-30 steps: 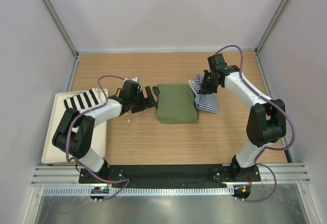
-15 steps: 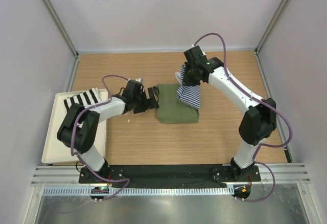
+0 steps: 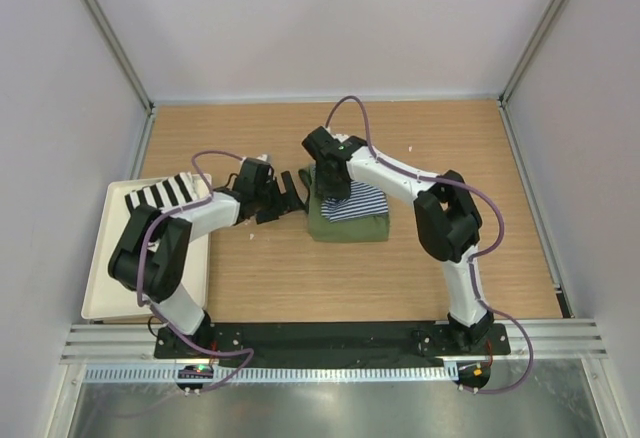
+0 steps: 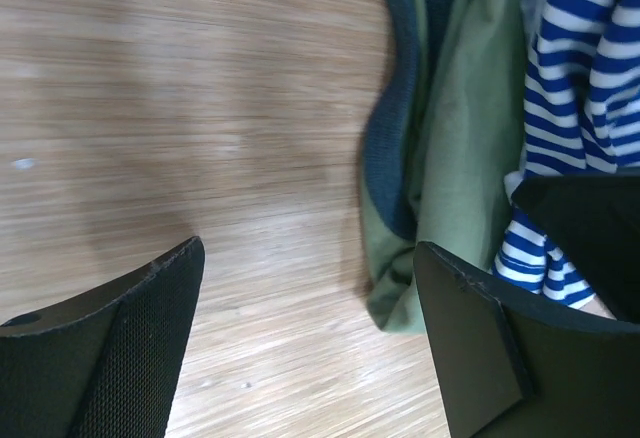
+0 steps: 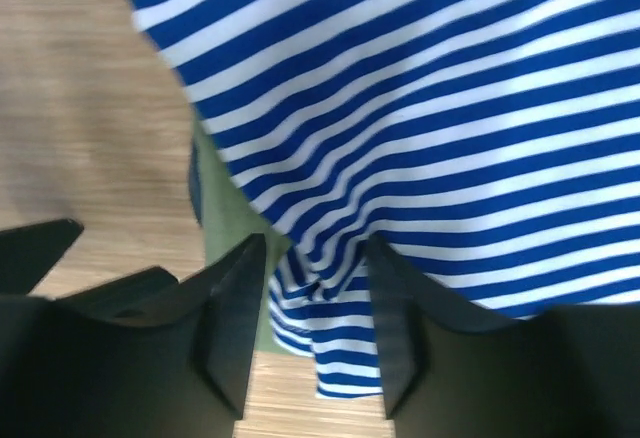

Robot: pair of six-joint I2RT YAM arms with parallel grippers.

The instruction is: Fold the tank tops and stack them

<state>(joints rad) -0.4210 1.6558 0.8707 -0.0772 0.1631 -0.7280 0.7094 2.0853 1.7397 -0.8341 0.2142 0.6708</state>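
Olive tank top (image 3: 345, 228) sits folded mid-table, with navy trim showing along its left edge in the left wrist view. Striped tank top (image 3: 360, 203) lies on top of it and covers the far part. Olive cloth still shows at the near and left sides. The striped cloth is rumpled and not squared to the olive fold.

Right gripper (image 3: 330, 186) is over the striped top's left end, with the arm stretched across from the right. In the wrist view its fingers (image 5: 235, 318) stand apart, and the striped cloth in the gap is not clamped.

Left gripper (image 3: 293, 195) is low, just beside the olive top's left edge. Its jaws are spread wide and hold nothing. Mostly bare wood lies between them, and one finger (image 4: 480, 338) overlaps the cloth edge.

Table (image 3: 400, 278) is wood. White tray (image 3: 100, 298) sits at the left, well apart from the stack, with a black-and-white striped item (image 3: 160, 195) at its far end.
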